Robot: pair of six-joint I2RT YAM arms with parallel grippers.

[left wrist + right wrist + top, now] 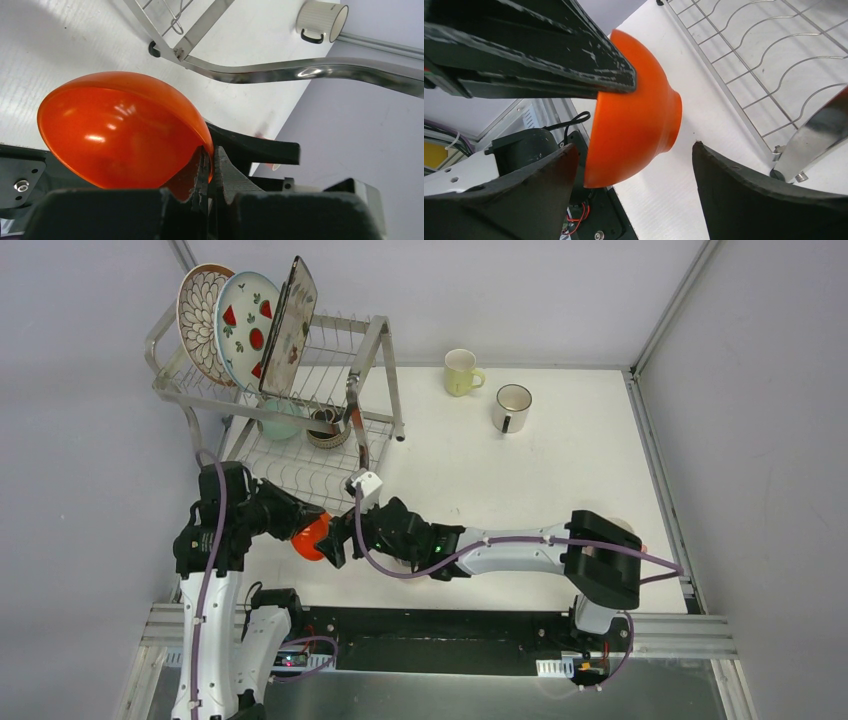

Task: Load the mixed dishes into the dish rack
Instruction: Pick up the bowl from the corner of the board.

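My left gripper is shut on the rim of the orange bowl and holds it on its side, above the table in front of the dish rack. My right gripper is open. Its fingers stand either side of the bowl's foot without touching it. On the rack's upper tier stand the petal-pattern plate, the red-fruit plate and the flowered square plate. The mint bowl and the brown bowl sit on the lower tier.
A yellow mug and a white mug stand on the white table at the back, right of the rack. Grey walls close in the table on the left, back and right.
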